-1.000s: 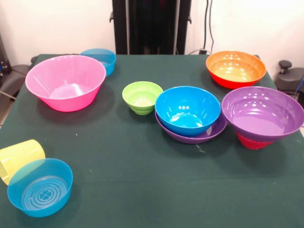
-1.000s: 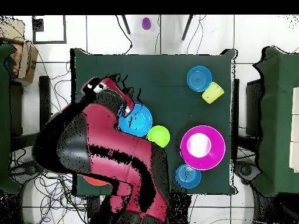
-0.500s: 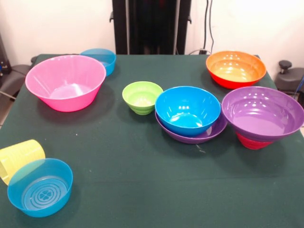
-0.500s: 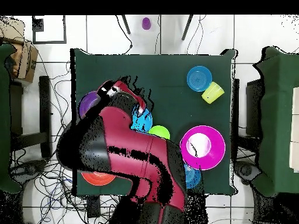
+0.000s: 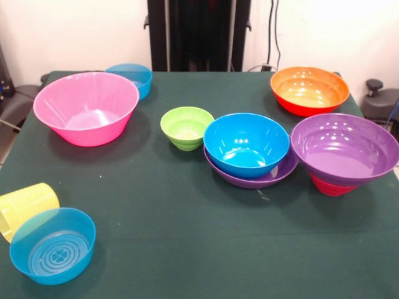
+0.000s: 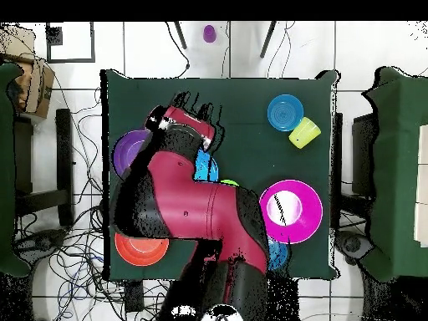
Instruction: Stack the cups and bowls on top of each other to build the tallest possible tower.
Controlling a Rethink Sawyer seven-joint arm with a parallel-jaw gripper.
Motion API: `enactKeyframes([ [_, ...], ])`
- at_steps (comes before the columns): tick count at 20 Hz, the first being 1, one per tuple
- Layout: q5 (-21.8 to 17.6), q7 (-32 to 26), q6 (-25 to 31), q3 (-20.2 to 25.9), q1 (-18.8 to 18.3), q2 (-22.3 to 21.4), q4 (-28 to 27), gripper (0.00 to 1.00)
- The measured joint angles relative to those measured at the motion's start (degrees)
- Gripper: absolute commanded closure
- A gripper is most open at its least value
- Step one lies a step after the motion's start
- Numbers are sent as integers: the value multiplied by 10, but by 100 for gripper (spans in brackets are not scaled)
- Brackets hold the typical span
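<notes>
My arm (image 6: 188, 209) hung over the table's (image 5: 187, 224) middle w/ claw hidden, so couldn't tell if apart or together. Blue bowl (image 5: 246, 144) sat in a purple bowl (image 5: 249, 179), green bowl (image 5: 186, 128) beside; yellow cup (image 5: 25, 207) lay tipped against a clear-blue bowl (image 5: 52, 245).

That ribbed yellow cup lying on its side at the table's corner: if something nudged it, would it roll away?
Probably. The yellow cup lies on its side, so a push could roll it, likely in a curve since it tapers. The translucent blue bowl against it may block one direction. It looks like thin plastic, so probably light.
</notes>
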Motion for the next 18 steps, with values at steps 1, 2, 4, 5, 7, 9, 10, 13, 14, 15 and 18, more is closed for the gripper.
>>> enactKeyframes([
  [1,-7,0,-16,0,0,5,0,0],
  [2,-17,0,-38,0,0,11,0,0],
  [4,-39,0,-96,0,0,32,-2,0],
  [5,-43,0,-111,0,0,37,-4,0],
  [7,-47,0,-153,-4,2,55,-9,0],
  [9,-46,0,-182,-11,4,69,-13,0],
  [10,-46,0,-200,-15,7,77,-15,0],
  [13,-39,0,-245,-29,15,97,-22,0],
  [14,-35,0,-267,-36,19,106,-25,0],
  [15,-33,0,-291,-43,24,115,-29,0],
  [18,-34,0,-338,-54,30,130,-37,0],
])
